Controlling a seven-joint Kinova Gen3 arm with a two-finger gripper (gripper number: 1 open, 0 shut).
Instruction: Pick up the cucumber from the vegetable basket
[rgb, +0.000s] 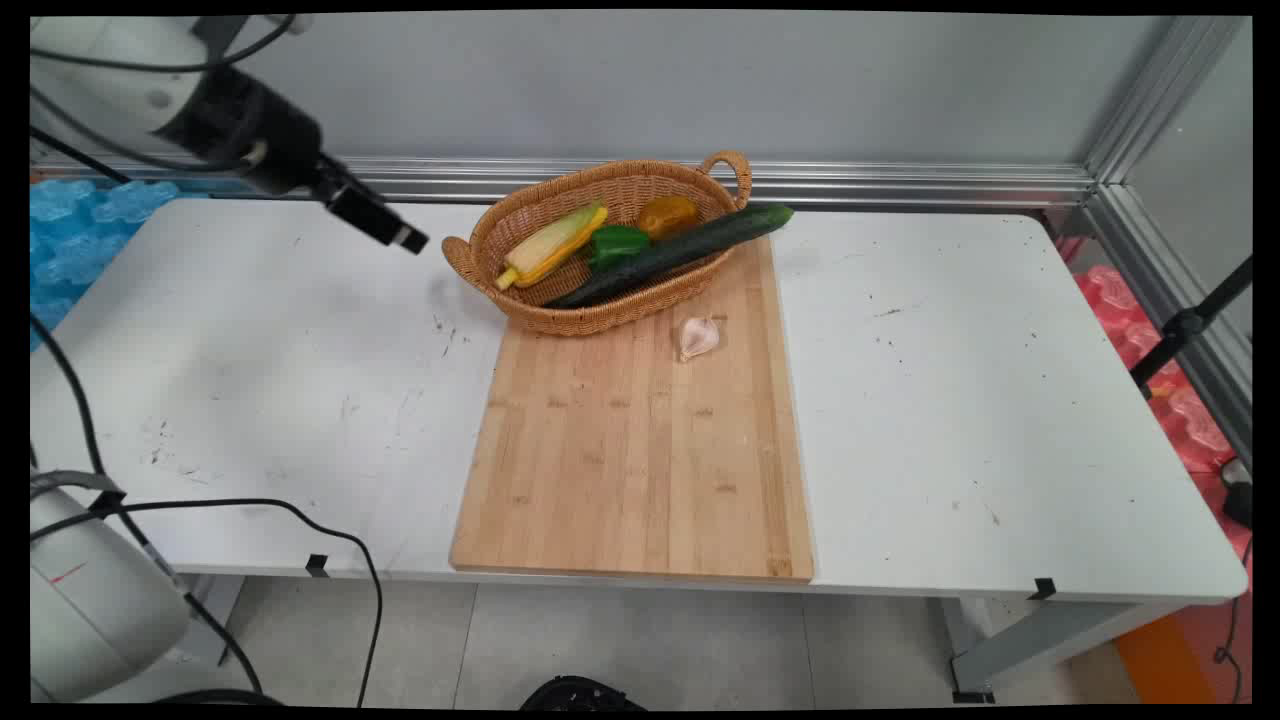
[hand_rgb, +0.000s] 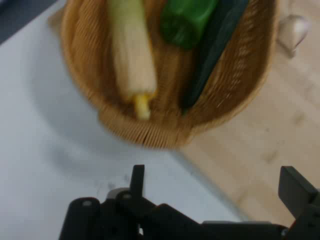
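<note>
Gripper (rgb: 405, 240) raised above the table (rgb: 250, 360) near its far left side, just left of the wicker basket (rgb: 560, 310), touching nothing. In the hand view, fingers (hand_rgb: 137, 181) spread wide apart, nothing between them.

Basket seated on the far edge of the bamboo cutting board (rgb: 630, 450), its left end overhanging onto the table. Contents: a corn cob (rgb: 553, 244) in pale husk toward the left end, a green pepper (rgb: 617, 243) at centre, an orange-yellow pepper (rgb: 668, 214) toward the far right rim, a long dark cucumber (rgb: 680, 253) lying diagonally, tip protruding past the right rim below the handle. One garlic clove (rgb: 698, 337) on the board, just in front of the basket, apart from it.

Hazards, as judged:
- Contact with the near handle or rim likely on a low approach; light basket liable to slide or tip.
- Cucumber overhang: any basket shift liable to roll it out.
- Corn husk smooth and tapered; off-centre grip liable to slip.
- Hanging cables close to the table's left edge; snagging possible.
</note>
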